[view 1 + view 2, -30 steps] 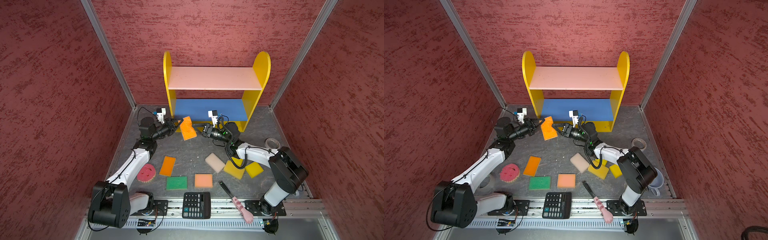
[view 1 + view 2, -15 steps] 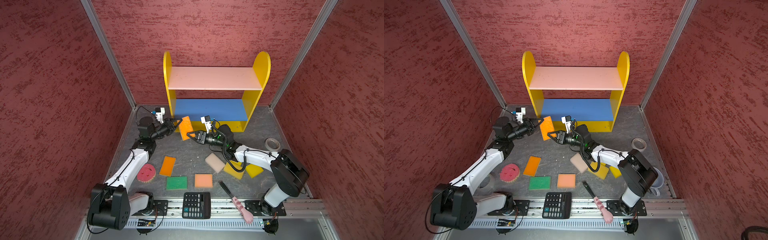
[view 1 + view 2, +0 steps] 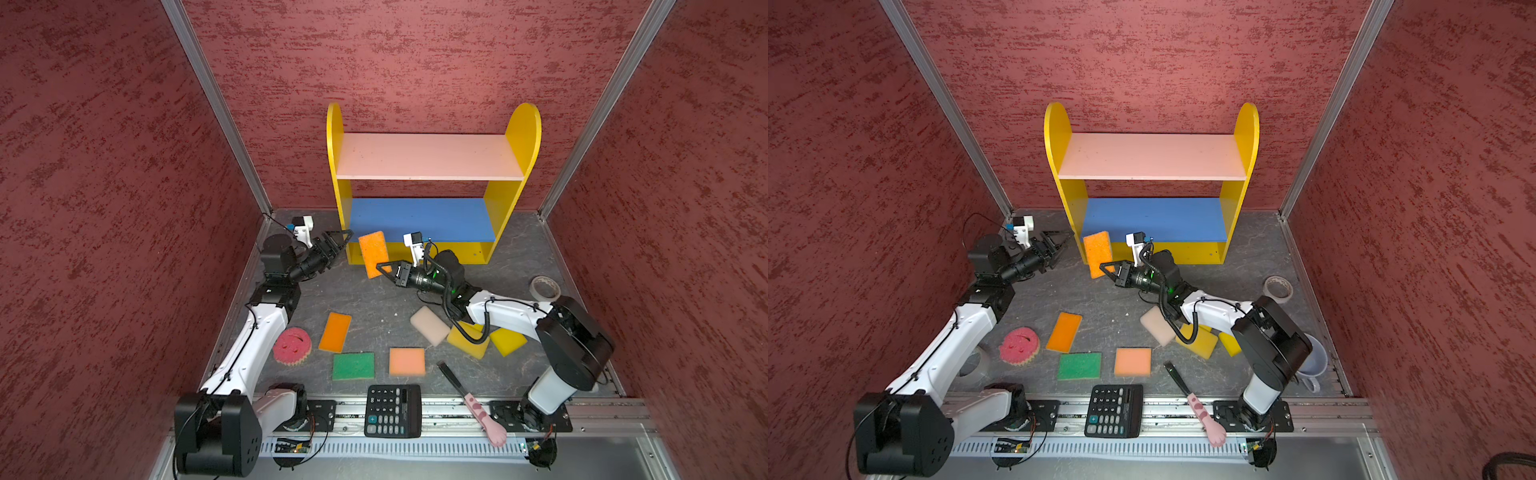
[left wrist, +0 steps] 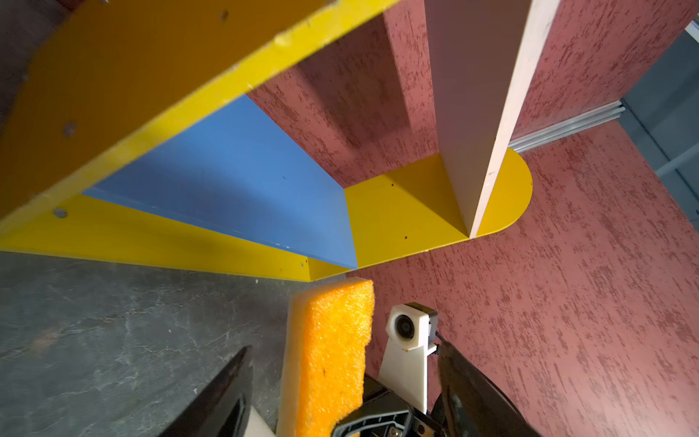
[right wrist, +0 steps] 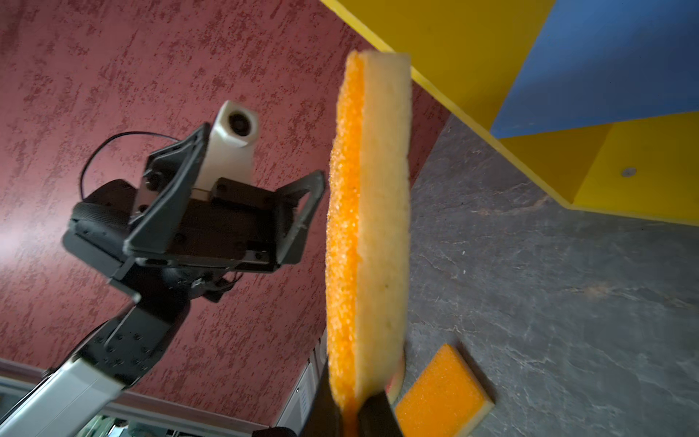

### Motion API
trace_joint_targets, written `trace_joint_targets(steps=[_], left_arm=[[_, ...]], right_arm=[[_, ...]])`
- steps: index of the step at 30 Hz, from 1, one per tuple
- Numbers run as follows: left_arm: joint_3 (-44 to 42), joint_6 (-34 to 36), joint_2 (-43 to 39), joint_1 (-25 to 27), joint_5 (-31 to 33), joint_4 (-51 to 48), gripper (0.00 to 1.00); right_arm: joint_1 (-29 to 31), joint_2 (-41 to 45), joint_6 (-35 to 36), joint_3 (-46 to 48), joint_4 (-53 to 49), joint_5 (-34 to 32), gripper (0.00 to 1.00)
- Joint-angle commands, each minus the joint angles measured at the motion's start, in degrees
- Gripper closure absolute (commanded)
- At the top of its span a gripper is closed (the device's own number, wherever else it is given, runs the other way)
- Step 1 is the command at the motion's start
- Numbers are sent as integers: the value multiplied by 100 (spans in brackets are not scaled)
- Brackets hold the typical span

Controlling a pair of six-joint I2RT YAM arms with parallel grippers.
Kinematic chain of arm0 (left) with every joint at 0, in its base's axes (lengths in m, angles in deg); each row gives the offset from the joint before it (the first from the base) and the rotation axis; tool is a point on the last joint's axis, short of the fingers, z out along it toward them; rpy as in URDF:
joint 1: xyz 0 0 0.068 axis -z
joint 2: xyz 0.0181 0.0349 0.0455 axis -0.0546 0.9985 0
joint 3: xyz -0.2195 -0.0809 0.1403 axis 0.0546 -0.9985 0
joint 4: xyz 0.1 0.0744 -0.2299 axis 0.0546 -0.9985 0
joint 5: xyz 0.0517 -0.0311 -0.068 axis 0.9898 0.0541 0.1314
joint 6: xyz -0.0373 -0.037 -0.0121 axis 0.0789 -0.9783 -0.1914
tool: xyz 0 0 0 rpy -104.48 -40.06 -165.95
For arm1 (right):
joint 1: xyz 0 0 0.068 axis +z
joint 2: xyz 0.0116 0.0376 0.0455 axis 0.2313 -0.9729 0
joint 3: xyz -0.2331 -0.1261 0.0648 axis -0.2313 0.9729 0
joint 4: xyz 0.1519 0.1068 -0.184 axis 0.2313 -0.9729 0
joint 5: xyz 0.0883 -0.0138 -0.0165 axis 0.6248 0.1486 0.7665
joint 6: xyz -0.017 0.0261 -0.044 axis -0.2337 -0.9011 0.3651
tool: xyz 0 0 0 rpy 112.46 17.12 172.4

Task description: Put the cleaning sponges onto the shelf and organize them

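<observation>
An orange-faced sponge stands on end in the air before the shelf's left panel. My right gripper is shut on its lower end, seen close in the right wrist view. My left gripper is open beside the sponge, which stands just beyond its fingertips. On the floor lie an orange sponge, a round pink one, a green one, a peach one, a cream one and three yellow ones, partly under the right arm.
A black calculator and a pink-handled brush lie at the front edge. A tape roll sits by the right wall and a mug behind the right arm's base. Red walls close in three sides.
The right gripper moved down and shut on the orange sponge's lower end. The left gripper, which held the sponge, opened and let it go.
</observation>
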State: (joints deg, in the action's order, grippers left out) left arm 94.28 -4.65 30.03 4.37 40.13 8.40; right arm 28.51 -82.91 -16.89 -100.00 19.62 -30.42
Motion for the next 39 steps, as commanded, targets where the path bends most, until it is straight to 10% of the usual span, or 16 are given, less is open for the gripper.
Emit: trace_joint_targets(steps=[1,30,39], left_arm=[[108,606,-469,-88,576,-1011,25],[-378,1561,-1211,-435,978,-2268,17],[-315,1512,-1279,-439,958,-2296,17]], right_arm=[[-18,-429,12,-58,-246,-429,100],[-151,-3492,239,-2772,-1558,-2685,99],[-247,-3525,175,-2842,-1914,-3045,53]])
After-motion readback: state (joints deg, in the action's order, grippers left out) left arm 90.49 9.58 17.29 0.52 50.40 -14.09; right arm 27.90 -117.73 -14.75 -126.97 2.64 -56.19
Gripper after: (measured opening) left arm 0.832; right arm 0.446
